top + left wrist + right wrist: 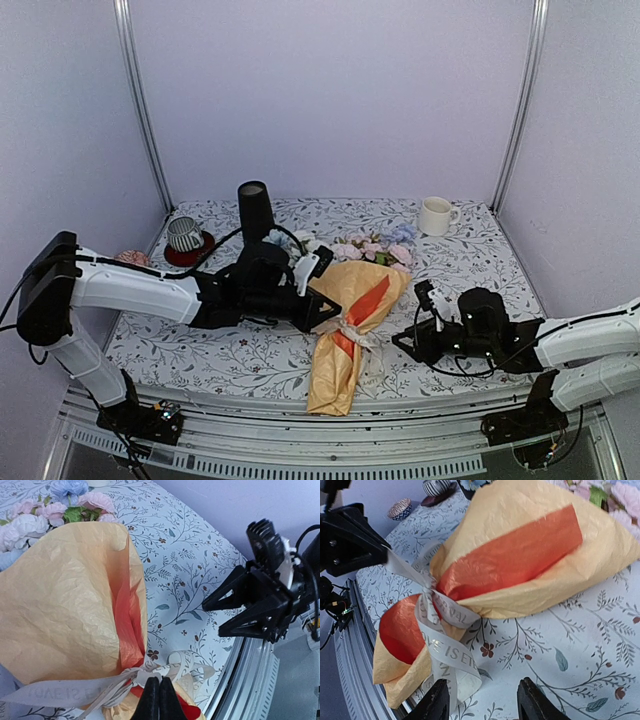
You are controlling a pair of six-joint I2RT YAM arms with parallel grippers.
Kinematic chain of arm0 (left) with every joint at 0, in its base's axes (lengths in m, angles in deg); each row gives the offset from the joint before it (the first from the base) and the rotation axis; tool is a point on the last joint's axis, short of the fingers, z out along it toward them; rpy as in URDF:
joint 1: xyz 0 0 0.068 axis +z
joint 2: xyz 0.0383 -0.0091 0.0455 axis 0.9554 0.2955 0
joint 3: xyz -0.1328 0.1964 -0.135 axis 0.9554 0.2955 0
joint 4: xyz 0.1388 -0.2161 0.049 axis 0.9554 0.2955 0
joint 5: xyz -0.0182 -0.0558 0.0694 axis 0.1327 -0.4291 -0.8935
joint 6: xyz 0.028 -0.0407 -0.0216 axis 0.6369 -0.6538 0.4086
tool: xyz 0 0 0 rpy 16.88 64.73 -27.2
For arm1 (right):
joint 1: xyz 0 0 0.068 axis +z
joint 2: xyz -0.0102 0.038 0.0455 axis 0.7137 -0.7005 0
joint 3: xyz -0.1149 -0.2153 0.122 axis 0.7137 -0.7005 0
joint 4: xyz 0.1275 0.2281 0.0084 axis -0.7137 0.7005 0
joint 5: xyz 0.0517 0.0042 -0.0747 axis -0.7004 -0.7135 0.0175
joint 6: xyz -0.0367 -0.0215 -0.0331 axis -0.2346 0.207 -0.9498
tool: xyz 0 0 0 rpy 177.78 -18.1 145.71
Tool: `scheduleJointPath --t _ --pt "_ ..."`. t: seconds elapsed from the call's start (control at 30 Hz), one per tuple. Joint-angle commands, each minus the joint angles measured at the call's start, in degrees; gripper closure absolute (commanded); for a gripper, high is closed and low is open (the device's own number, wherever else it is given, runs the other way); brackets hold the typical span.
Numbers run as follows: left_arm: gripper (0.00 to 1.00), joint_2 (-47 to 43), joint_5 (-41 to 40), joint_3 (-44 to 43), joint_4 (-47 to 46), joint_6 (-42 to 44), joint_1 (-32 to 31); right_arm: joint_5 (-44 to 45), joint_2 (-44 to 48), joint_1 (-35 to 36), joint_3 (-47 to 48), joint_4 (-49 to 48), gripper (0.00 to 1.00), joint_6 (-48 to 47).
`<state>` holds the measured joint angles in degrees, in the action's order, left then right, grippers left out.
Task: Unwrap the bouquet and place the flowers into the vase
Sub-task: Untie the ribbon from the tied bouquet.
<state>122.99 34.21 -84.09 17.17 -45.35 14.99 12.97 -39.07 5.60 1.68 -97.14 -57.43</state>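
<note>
On the bouquet (pixel 352 310), left fingers (pixel 152 702) pinch the ribbon (pixel 445 614) (right fingers (pixel 437 702) apart).

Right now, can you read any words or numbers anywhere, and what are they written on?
"VE IS ETE": on the cream ribbon, lower loop, both ends hidden.
"ERNAL": same ribbon, by the knot.
Left wrist view: the ribbon lettering shows upside down, faint but readable as "LOVE IS".
No other text seen.
</note>
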Motion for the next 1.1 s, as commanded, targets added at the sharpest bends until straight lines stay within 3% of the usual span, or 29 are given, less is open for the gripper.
scheduleJointPath --t 0.0,0.1,0.47,0.8,1.07 --pt "1.0 -2.52 -0.89 1.79 -3.4 -0.17 -0.66 7.45 3.54 0.43 -3.16 -2.51 0.52 4.63" --pt "1.0 -2.82 -1.79 2.33 -3.31 0.13 -0.71 9.73 1.54 0.44 -4.73 -2.84 0.61 9.24" --pt "1.0 -3.35 -2.96 2.98 -2.62 0.32 -0.63 -1.35 -7.15 0.42 -4.08 -8.71 0.55 3.98" --pt "1.0 -3.72 -3.05 3.82 -3.04 0.09 -0.7 -5.07 -12.09 1.02 -6.04 -16.43 0.56 3.18" --pt "1.0 -4.32 -3.23 4.22 -3.0 0.08 -0.71 -3.11 -19.53 4.23 -1.15 -17.72 0.57 1.22"
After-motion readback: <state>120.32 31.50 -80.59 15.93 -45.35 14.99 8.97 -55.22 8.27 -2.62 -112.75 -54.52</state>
